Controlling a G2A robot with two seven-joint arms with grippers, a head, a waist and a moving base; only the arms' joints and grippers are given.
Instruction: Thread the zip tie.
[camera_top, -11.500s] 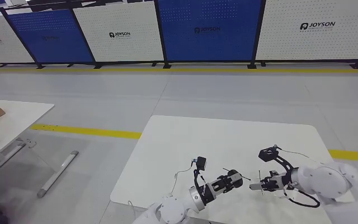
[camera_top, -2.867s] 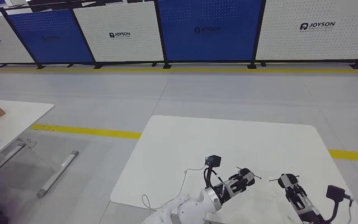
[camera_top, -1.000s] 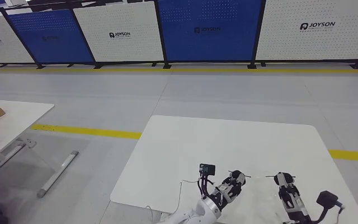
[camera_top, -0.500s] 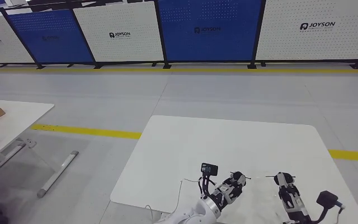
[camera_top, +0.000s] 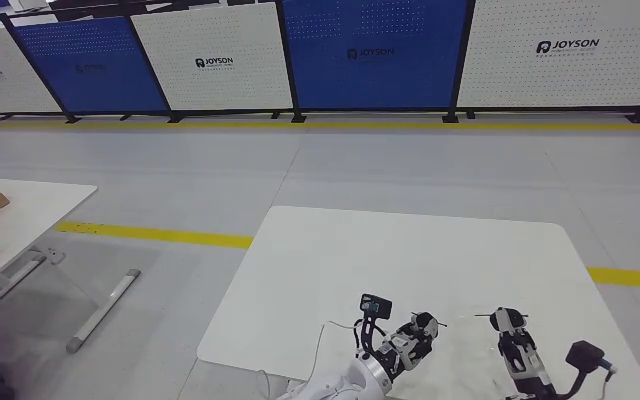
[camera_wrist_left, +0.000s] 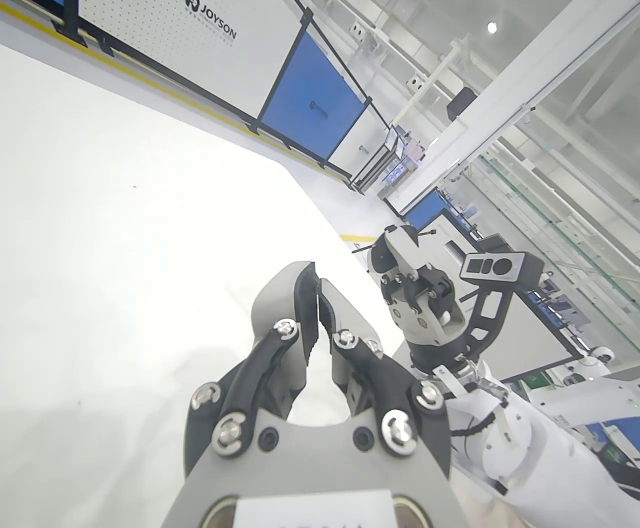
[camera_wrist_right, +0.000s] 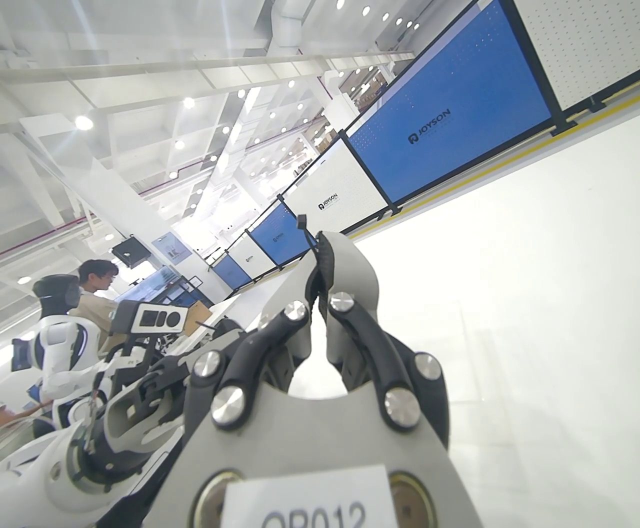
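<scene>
A thin black zip tie (camera_wrist_right: 306, 231) is sitting pinched in the right gripper (camera_wrist_right: 320, 246), whose fingers are pressing together on the strap. The small square head is poking out just past the fingertips on one side, and a short length of strap is showing on the other. This gripper is hovering high above the near edge of a white table (camera_top: 400, 250). Well apart from it, the left gripper (camera_wrist_left: 316, 278) is hanging over the same edge with its fingers together. Seen from above, a faint dark sliver is showing at its tip, too small for me to say whether it is pinching a strap end or nothing. To my eye the main risk is lying in the meeting of the two. The head's slot is tiny, so a slight tilt of either wrist could be sending a tail past the slot rather than through it. The strap is looking thin and springy, so it may be bending or twisting between the pads when pushed. If either grip is loosening, the tie could be dropping onto the table or off its near edge.
</scene>
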